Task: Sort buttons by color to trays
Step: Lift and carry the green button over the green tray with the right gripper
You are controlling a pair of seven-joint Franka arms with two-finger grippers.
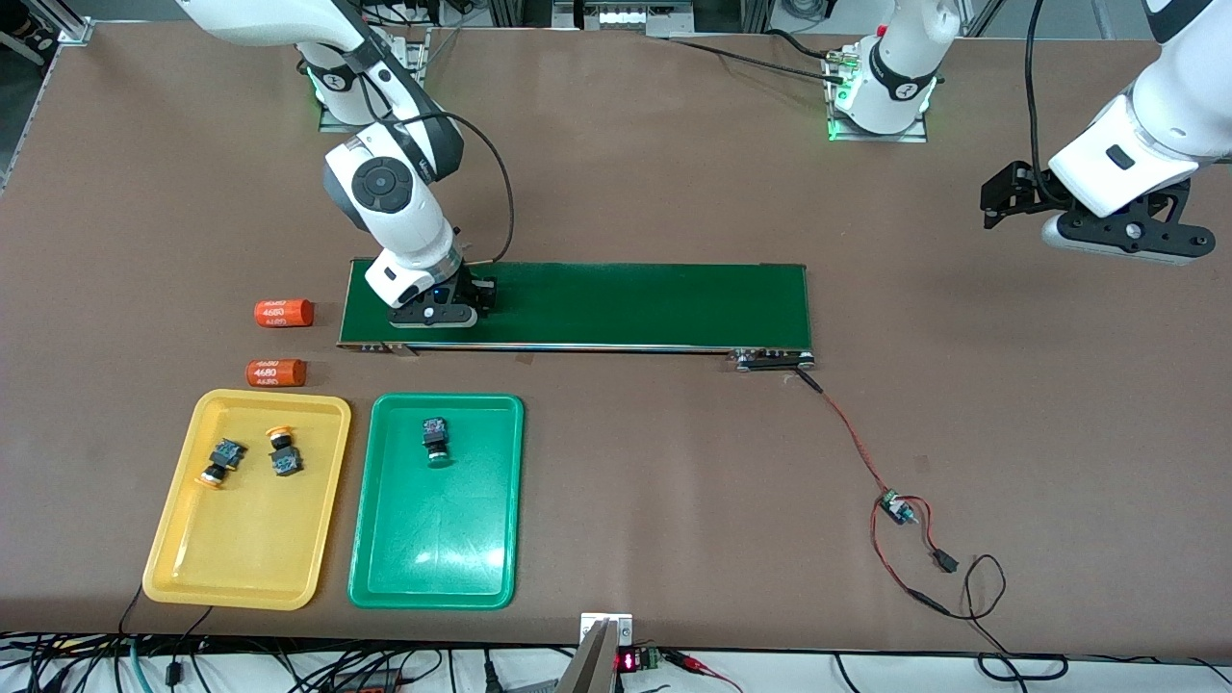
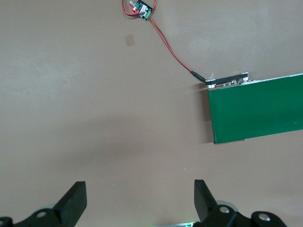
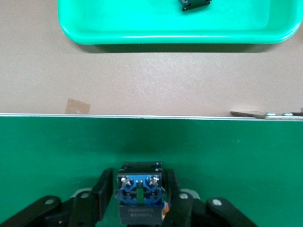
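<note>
My right gripper [image 1: 474, 295] is down on the dark-green belt [image 1: 626, 303] at the right arm's end. Its fingers are closing on a button [image 3: 140, 187] with a black-and-blue body, whose cap is hidden. The yellow tray [image 1: 173, 539] holds two yellow buttons [image 1: 221, 462] [image 1: 283, 452]. The green tray [image 1: 433, 549], beside it, holds one green button [image 1: 436, 439]. The right wrist view shows that tray's rim [image 3: 142, 35] and button [image 3: 195, 4]. My left gripper [image 1: 993, 197] waits, open and empty [image 2: 139, 194], over bare table at the left arm's end.
Two orange cylinders [image 1: 283, 313] [image 1: 276, 372] lie beside the belt's end, farther from the camera than the yellow tray. A red wire runs from the belt's other end to a small circuit board [image 1: 897, 507], also in the left wrist view [image 2: 143, 9].
</note>
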